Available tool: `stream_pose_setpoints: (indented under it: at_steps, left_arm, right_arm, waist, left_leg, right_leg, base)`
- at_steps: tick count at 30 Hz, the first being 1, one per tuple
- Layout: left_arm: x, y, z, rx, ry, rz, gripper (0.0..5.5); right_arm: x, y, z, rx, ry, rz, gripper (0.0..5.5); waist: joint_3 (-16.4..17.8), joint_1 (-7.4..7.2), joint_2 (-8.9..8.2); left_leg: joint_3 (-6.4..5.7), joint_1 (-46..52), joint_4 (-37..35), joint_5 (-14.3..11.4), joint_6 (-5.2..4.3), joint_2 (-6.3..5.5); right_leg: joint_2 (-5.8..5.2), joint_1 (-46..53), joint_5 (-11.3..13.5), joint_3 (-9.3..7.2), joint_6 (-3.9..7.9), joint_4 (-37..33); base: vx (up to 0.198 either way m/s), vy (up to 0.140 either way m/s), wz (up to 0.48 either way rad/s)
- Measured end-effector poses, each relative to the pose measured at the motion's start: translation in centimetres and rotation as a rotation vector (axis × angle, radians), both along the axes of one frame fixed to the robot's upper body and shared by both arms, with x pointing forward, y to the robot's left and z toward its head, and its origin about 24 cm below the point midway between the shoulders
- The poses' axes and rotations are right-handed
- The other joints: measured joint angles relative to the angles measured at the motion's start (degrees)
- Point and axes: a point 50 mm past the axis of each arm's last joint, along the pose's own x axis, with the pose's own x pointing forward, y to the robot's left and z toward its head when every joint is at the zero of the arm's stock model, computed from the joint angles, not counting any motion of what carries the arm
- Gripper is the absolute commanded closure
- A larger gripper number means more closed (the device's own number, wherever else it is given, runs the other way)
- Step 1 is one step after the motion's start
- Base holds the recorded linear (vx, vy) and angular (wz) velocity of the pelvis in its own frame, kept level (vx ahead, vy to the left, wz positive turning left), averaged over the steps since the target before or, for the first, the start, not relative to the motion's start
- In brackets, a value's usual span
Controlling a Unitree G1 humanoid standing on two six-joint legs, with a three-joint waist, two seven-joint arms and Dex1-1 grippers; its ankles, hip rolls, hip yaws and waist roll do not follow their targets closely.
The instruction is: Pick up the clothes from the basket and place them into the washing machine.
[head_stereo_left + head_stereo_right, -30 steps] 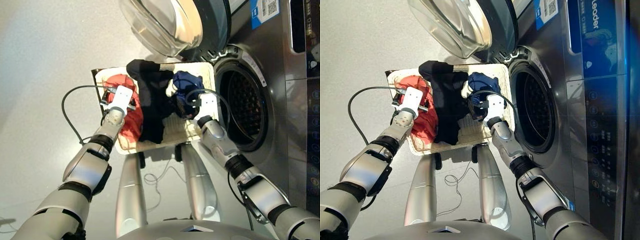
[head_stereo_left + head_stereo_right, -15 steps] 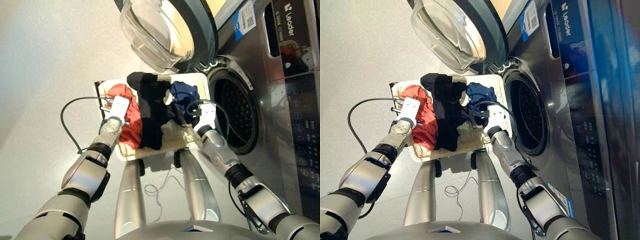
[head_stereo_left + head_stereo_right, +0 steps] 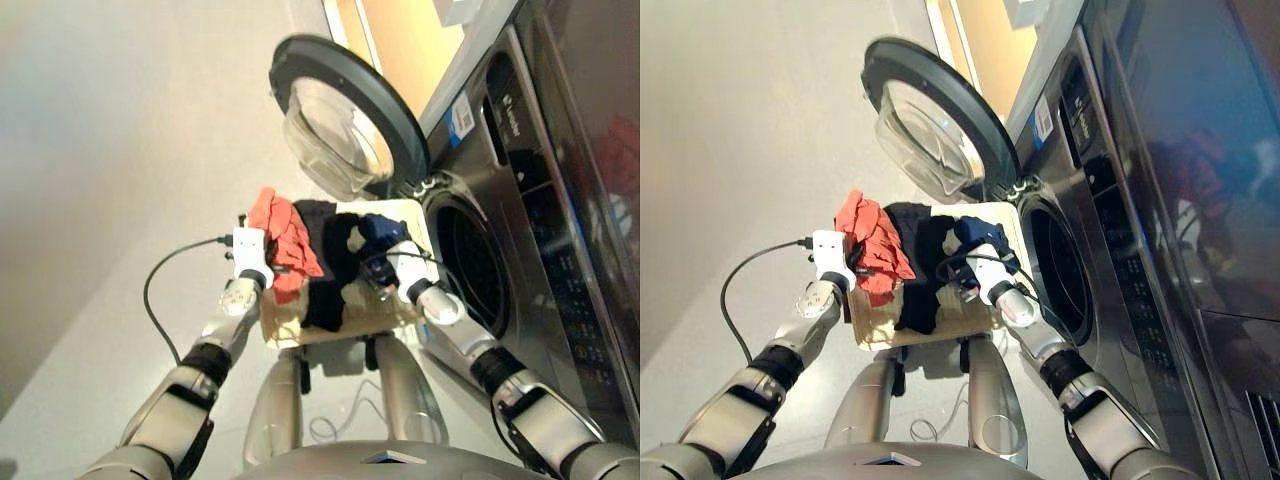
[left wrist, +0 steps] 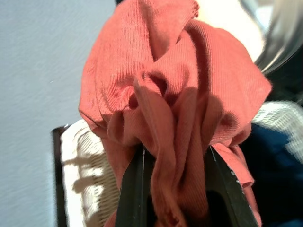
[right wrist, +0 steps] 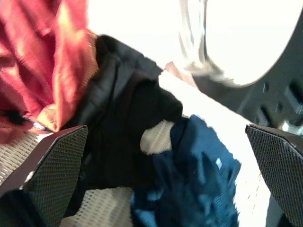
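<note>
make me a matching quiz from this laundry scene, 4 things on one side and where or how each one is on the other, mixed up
Things:
1. coral-red garment
2. black garment
3. right gripper
4. washing machine door

States:
a. swung open
b. open, over the navy garment
c. clamped in the left gripper
d. draped across the middle of the basket

Pairs: 1-c, 2-d, 3-b, 4-a
</note>
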Motion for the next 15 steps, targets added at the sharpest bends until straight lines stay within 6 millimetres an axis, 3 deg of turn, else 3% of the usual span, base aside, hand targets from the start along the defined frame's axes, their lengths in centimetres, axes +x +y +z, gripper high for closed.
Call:
stream_pose_setpoints:
  at_steps: [6,15]
  left_arm:
    - [-0.9,-2.0,0.2,-0.119,-0.005,-0.063,5.50]
    - [-2.5,-5.4,-0.1,-0.234,0.038,-0.198,5.50]
  right_arm:
    - [-1.3,1.6,-0.4,-0.119,-0.010,0.182,0.00]
    - [-2.3,3.7,-0.2,-0.184,-0.045,0.335,0.00]
  waist:
    - [-1.8,0.17,3.40]
    - [-5.4,0.79,5.46]
  left_leg:
    - [-0.16,4.7,-2.7,0.5,0.19,0.22]
    - [-0.22,11.7,-5.4,0.5,0.18,1.28]
  right_leg:
    - [0.20,4.4,-0.2,-0.37,0.18,-1.8]
    - [1.27,12.2,0.1,-0.99,0.03,-5.9]
  base:
    - [0.063,-0.021,0.004]
    - [0.051,-0.023,-0.007]
